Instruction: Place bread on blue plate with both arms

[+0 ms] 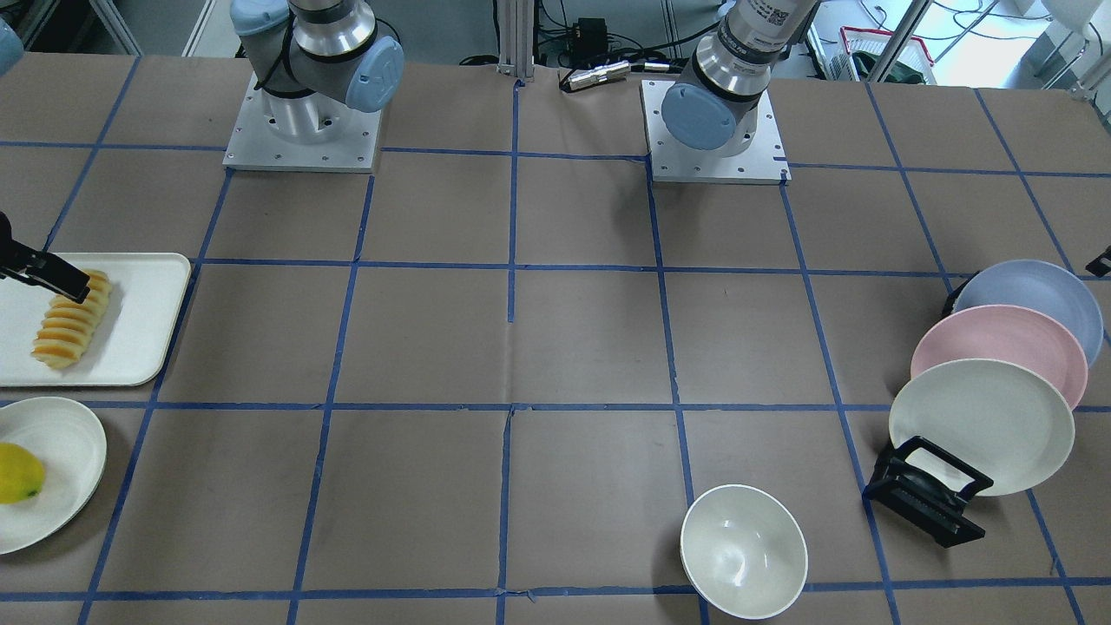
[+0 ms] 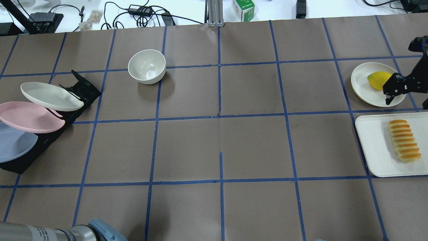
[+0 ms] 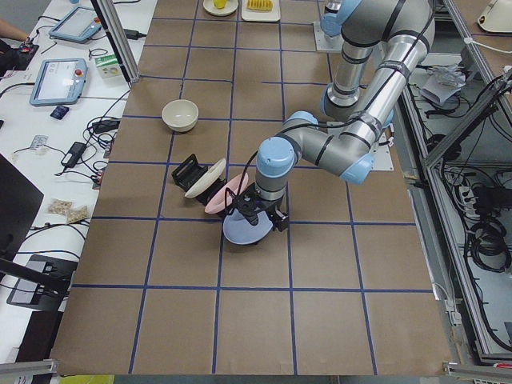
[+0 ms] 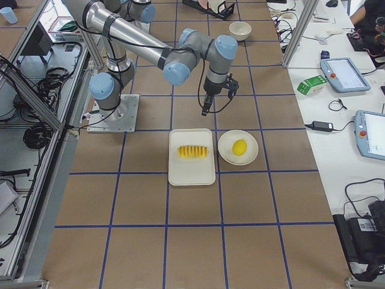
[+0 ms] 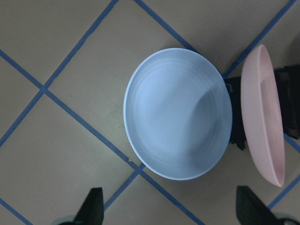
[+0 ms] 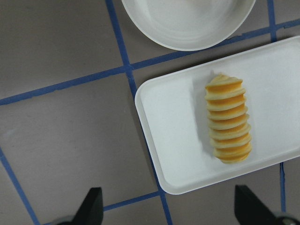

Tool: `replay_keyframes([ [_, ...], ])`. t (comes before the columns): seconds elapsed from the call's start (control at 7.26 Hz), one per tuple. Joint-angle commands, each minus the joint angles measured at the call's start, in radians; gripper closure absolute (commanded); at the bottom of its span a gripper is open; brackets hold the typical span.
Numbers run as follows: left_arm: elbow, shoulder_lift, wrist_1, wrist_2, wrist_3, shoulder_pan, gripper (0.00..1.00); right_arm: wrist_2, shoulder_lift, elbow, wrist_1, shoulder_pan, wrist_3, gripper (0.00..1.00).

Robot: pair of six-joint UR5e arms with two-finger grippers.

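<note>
The bread [image 6: 228,119] lies on a white tray [image 6: 173,131], also in the overhead view [image 2: 404,140] and the front view [image 1: 74,321]. My right gripper [image 6: 169,208] is open and empty, hovering above the tray's edge, apart from the bread; it shows in the overhead view [image 2: 394,87] too. The blue plate [image 5: 178,112] leans at the end of a black rack, seen also in the front view [image 1: 1041,291] and overhead view [image 2: 13,142]. My left gripper [image 5: 171,208] is open and empty, above the blue plate without touching it.
A pink plate [image 1: 998,343] and a cream plate [image 1: 981,425] lean in the same black rack [image 1: 924,495]. A white bowl [image 1: 744,551] stands on the table. A yellow lemon-like fruit [image 1: 17,473] lies on a white plate [image 1: 69,451] beside the tray.
</note>
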Motion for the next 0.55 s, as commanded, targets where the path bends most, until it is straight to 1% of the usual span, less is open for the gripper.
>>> replay_keyframes([
  [0.0,-0.031,-0.026,0.032,0.05,0.054,-0.002,0.04,0.006,0.041,0.06,-0.113,-0.055,-0.093,0.0],
  [0.14,-0.029,-0.047,0.032,0.101,0.057,-0.003,0.03,0.006,0.073,0.072,-0.159,-0.067,-0.162,0.0],
  [0.41,-0.028,-0.082,0.035,0.103,0.054,-0.003,0.05,0.005,0.11,0.08,-0.178,-0.131,-0.252,0.0],
])
